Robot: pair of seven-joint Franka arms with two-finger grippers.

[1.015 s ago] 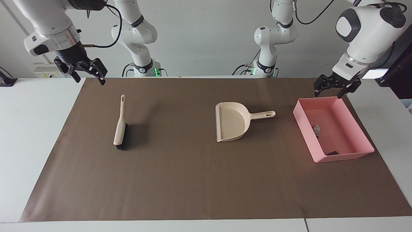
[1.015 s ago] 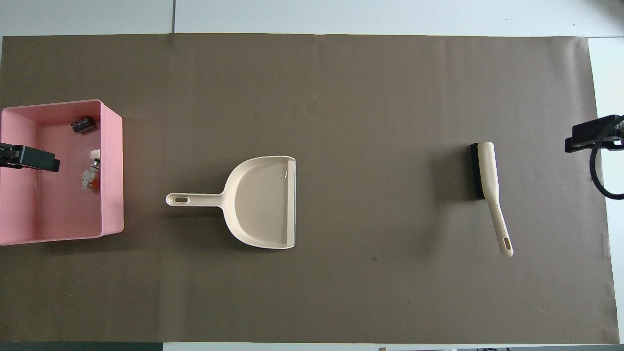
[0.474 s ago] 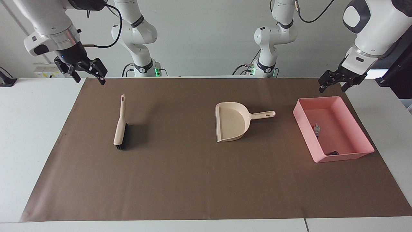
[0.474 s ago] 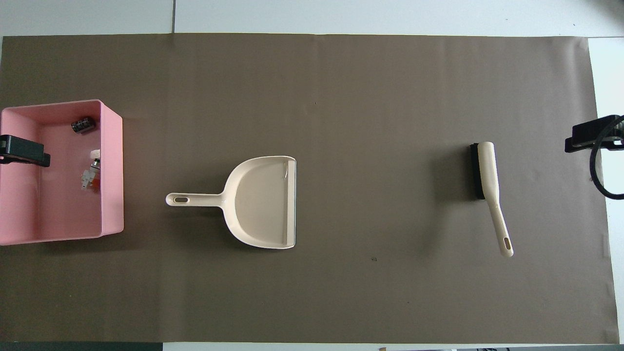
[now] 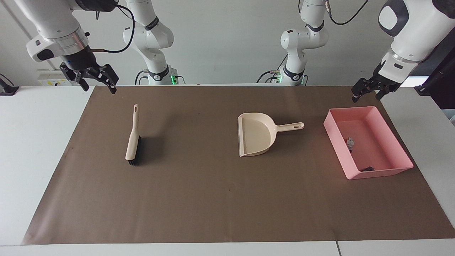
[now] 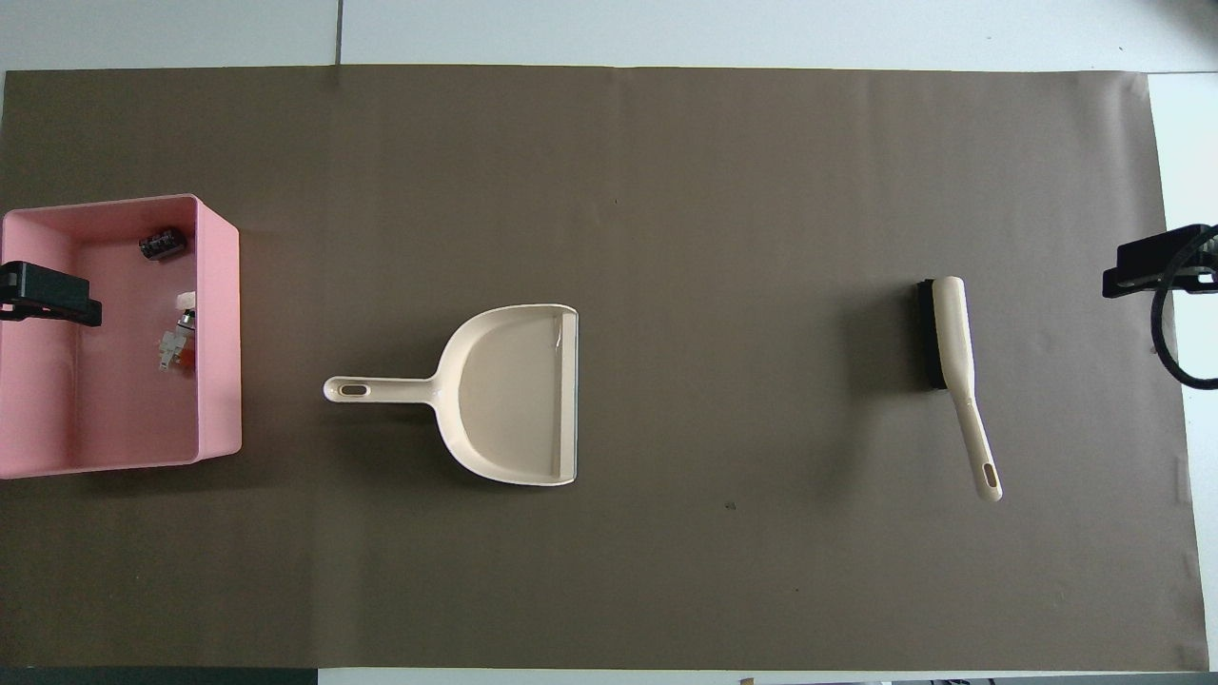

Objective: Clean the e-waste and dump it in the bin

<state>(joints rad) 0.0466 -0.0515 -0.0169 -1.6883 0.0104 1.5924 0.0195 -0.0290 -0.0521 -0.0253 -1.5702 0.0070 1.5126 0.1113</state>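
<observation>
The pink bin (image 5: 336,142) stands on the brown mat at the left arm's end of the table, also in the overhead view (image 6: 219,323). Both e-waste bits lie inside it: the white one (image 5: 350,142) (image 6: 176,342) and the dark cylinder (image 5: 367,169) (image 6: 162,244). My left gripper (image 5: 366,96) (image 6: 48,295) is open and empty, up in the air over the bin's middle. My right gripper (image 5: 100,89) (image 6: 1156,266) is open and empty, and waits raised over the middle of the mat's edge at the right arm's end.
A cream dustpan (image 5: 257,137) (image 6: 514,395) lies empty mid-mat, its handle pointing at the bin. A cream brush with black bristles (image 5: 133,138) (image 6: 956,352) lies toward the right arm's end.
My left gripper has risen a little over the bin. The right arm, bin, dustpan and brush have not moved.
</observation>
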